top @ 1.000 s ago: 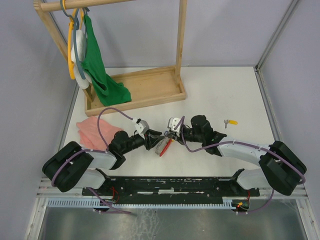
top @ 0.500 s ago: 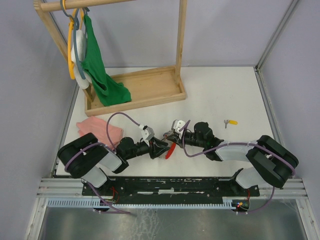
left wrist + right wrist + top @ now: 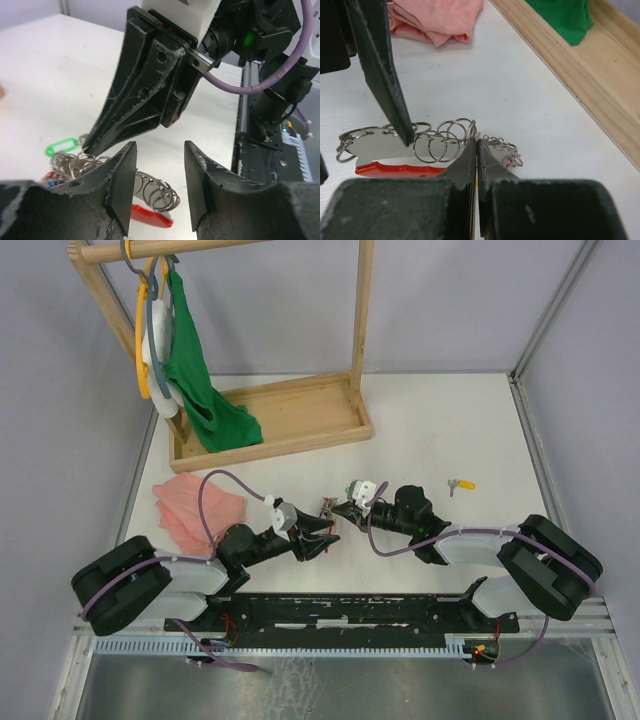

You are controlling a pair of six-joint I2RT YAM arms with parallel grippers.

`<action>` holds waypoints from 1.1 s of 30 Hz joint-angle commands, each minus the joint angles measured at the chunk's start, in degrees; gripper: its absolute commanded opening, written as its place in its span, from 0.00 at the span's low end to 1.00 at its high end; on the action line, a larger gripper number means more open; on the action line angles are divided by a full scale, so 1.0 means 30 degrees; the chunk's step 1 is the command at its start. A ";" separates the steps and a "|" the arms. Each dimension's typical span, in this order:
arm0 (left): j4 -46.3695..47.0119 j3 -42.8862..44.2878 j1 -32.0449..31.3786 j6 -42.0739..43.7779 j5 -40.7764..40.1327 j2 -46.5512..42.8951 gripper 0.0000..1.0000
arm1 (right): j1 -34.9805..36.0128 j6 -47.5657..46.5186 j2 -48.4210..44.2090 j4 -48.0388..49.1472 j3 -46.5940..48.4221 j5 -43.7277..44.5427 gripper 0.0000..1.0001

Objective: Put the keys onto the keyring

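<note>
Desk point(image 3: 430, 420), white top. Both arms reach in low toward its middle, nearer the near edge than the far one.

Left pincer point(image 3: 160, 186): released. Jaws stand apart and nothing is clamped between them. It hovers just over a chain of linked silver wire rings point(image 3: 160, 192) held up in the air at the right pincer's tips.

Right pincer point(image 3: 476, 150): clenched, fingers pressed together to a thin line. Tips hold the end of the ring chain.

The two pincers face each other, tips near each other at the bunch.

Flat red plastic tag point(image 3: 400, 170) hangs beside the rings, on the side toward the near edge.

Green plastic tag head point(image 3: 62, 147) of one key lies on the desk below the bunch and the right pincer's tips. Its metal blade is partly hidden behind the right pincer; threaded on the rings or loose, cannot tell.

Small silver key with a yellow plastic tag head point(image 3: 460, 483) lies alone on the desk toward the right edge, well apart from the bunch and both pincers.

Crumpled pink cloth point(image 3: 195, 508) sits near the left edge. Wooden clothes rack with a tray base point(image 3: 300, 420) stands at the far left corner, with a green cloth point(image 3: 195, 370) hanging from it down into the tray.
</note>
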 commanded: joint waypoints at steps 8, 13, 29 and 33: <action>-0.4497 0.0820 0.1824 0.4129 -0.1517 -0.4636 0.48 | -0.0311 -0.1410 -0.1567 0.1276 0.0102 -0.1631 0.01; -0.4512 0.1037 0.2950 0.3959 -0.1474 -0.4550 0.45 | -0.0601 -0.1064 -0.1714 0.1602 0.0092 -0.2427 0.01; -0.2277 0.1868 0.5231 0.2865 0.0031 0.0449 0.44 | -0.0846 -0.0607 -0.1182 0.1254 0.0500 -0.4290 0.01; -0.0878 0.2203 0.5231 0.2665 0.1029 0.2438 0.46 | -0.0851 -0.0696 -0.1094 0.0986 0.0589 -0.4451 0.01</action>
